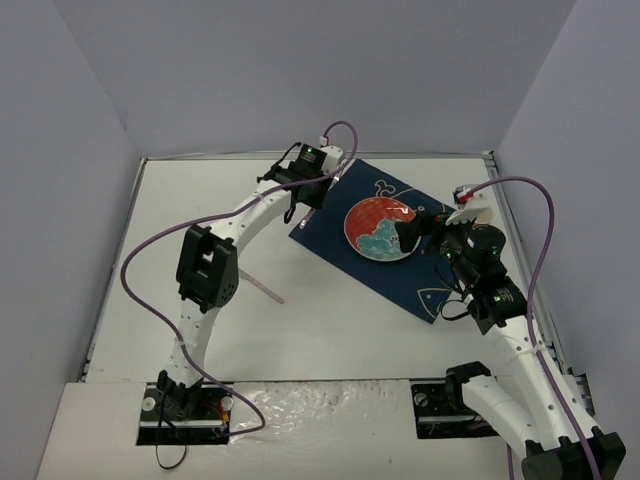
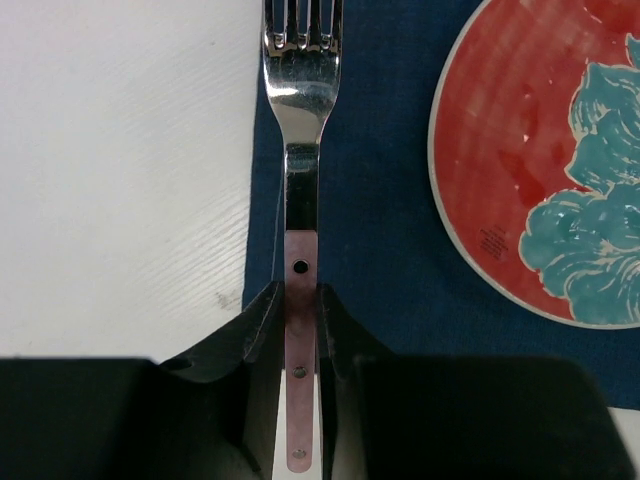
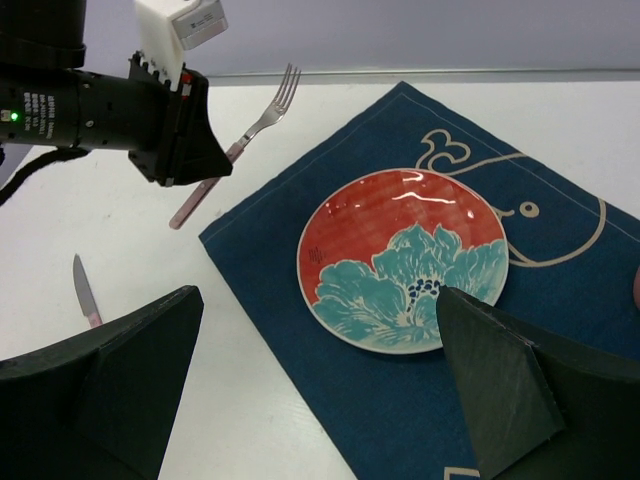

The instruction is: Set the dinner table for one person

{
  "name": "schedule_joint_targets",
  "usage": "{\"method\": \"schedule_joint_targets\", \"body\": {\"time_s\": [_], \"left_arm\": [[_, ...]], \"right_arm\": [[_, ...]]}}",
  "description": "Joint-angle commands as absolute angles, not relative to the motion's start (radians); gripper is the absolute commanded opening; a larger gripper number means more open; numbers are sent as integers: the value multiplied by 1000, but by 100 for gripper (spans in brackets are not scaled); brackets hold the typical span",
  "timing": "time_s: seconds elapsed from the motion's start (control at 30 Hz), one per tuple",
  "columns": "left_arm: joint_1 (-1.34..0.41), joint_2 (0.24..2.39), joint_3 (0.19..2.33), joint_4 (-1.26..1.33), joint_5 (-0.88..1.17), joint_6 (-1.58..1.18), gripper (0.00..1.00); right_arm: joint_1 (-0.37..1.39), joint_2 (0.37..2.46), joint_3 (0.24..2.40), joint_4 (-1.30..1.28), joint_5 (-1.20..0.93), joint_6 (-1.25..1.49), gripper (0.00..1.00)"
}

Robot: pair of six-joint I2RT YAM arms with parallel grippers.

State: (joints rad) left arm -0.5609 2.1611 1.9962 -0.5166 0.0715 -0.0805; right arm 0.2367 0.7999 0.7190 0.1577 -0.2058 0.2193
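Dinner table (image 1: 300, 340): white top, walled on three sides, lying under everything else in view. A dark blue placemat (image 1: 395, 280) sits on its far right part, skewed to the table edges. A red and teal plate (image 1: 380, 228) rests on the placemat, roughly central.

Fork (image 2: 300, 150): in my left gripper (image 2: 300, 310), whose fingers are pressed against the pink handle from both sides. The tines point away from me. The fork runs along the placemat's left border, its head over the blue cloth and just beside the plate. I cannot tell whether it touches the cloth.

Knife (image 3: 85, 290): lying on bare table, well apart from the placemat on its left side, not held.

Right gripper (image 3: 320, 310): fingers spread wide, holding nothing, held high over the plate's right side. It is not in contact with the plate.

Findings on risk, in my judgement:
- The fork sits right on the cloth border. Released there, it may end half on cloth and half on table, and rock or lie crooked.
- The grip is on a narrow, flat handle. A tilt during lowering could let the fork swing between my fingers.
- My right fingers are well above the plate. Coming down onto it could push it off centre or drag the cloth.
- The knife is on the fork's side, so fetching it brings both arms close together over the plate
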Motion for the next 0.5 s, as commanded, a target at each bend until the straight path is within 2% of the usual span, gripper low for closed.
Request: {"method": "schedule_joint_targets", "body": {"time_s": [0.0, 0.47], "left_arm": [[-569, 2183, 2118, -465, 138, -19, 0], [-574, 2366, 2230, -447, 169, -8, 0]], "right_arm": [[241, 783, 724, 155, -180, 231, 100], [241, 758, 758, 27, -117, 216, 100]]}}
